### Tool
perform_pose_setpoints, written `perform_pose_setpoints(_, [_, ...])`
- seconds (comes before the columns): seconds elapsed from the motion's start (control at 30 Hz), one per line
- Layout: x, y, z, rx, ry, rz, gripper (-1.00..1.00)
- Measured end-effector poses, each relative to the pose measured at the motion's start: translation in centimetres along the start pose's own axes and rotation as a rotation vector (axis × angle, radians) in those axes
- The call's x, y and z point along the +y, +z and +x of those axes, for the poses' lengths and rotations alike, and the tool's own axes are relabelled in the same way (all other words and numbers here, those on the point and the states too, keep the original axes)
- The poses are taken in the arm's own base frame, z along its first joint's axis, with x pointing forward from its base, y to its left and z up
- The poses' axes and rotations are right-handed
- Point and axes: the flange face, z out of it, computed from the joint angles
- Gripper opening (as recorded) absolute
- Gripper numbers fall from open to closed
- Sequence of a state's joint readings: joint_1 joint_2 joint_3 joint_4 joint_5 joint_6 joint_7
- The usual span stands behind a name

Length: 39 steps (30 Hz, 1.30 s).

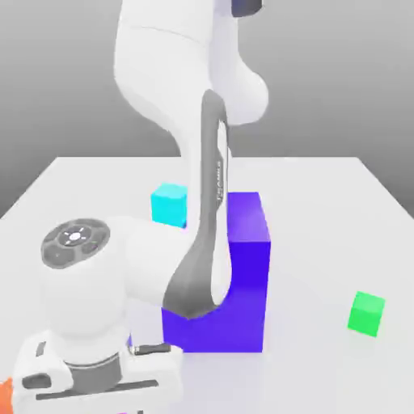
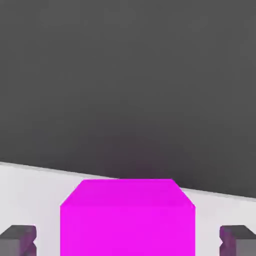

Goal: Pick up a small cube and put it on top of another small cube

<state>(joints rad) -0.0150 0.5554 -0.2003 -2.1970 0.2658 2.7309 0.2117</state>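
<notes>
Looking through the camera on my hand, I see the magenta cube [image 2: 127, 217] sitting on the white table [image 2: 30, 185], directly between my two fingers [image 2: 19, 240]. My gripper [image 2: 128, 241] is open: one dark fingertip stands at each side of the cube, and on both sides a strip of white table shows between the finger and the cube, so I am not touching it. Its top face and the face toward the camera are both visible, and it sits flat. Behind it the table ends at a straight edge, with dark grey background beyond.

From the exterior view, my white arm [image 1: 174, 81] bends down at the near edge of the table, and my hand is very low at the picture's bottom, at the exterior view's left. The big blue-purple block [image 1: 242, 275] stands in the middle of the table, partly behind my forearm. A cyan cube [image 1: 168, 204] sits on top of it, at its left edge. The green cube [image 1: 367, 314] rests alone toward the exterior view's right, well apart from the big block and from my hand. A bit of orange [image 1: 4, 396] shows at the bottom corner beside my hand.
</notes>
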Motion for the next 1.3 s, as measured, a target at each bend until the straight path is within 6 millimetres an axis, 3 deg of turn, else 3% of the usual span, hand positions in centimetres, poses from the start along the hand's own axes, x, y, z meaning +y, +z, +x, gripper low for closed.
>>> perform_pose_setpoints(0.13, [0.0,-0.1,0.0,-0.001,0.000,0.000,-1.00])
perform_pose_setpoints(0.27, [-0.2,-5.2,-0.1,-0.001,-0.003,0.000,-1.00])
perform_pose_setpoints(0.3, [-1.3,-5.8,-1.0,-0.003,-0.020,0.000,-1.00])
perform_pose_setpoints(0.53, [-11.6,-8.0,-11.3,-0.012,-0.209,-0.002,-1.00])
perform_pose_setpoints(0.7, [-16.8,-9.1,-20.4,-0.013,-0.356,-0.004,-1.00])
perform_pose_setpoints(0.9, [-20.5,-10.4,-32.7,-0.010,-0.555,-0.004,-1.00])
perform_pose_setpoints(1.07, [-20.9,-10.8,-43.0,-0.003,-0.729,0.000,-1.00])
perform_pose_setpoints(1.1, [-20.9,-10.2,-43.9,-0.002,-0.746,0.001,-1.00])
perform_pose_setpoints(1.23, [-20.5,-6.1,-42.6,-0.001,-0.712,0.001,-1.00])
perform_pose_setpoints(1.27, [-20.5,-5.2,-42.6,-0.001,-0.710,0.000,1.00])
perform_pose_setpoints(1.3, [-20.5,-5.2,-42.6,-0.001,-0.710,0.000,1.00])
